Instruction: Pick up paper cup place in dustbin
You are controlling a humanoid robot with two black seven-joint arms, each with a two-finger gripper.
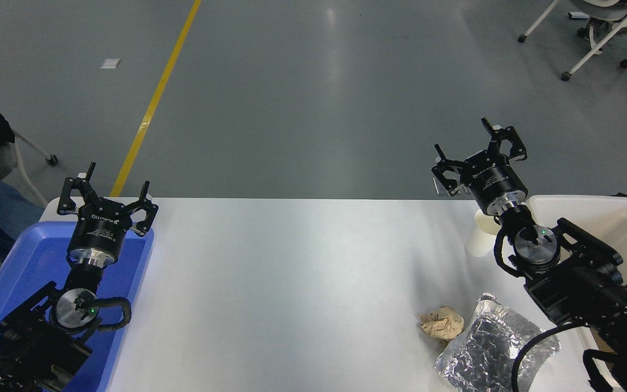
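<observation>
Right claw (477, 155) is hanging spread wide and empty above the cup (478, 238), but it's pointing level, not lining up; it's swinging away to the left, still raised.

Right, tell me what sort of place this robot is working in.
Probably a lab or workshop hall set up for robot trials. A white table stands on a bare grey floor marked with a yellow line, and wheeled office chairs stand at the far right.
</observation>
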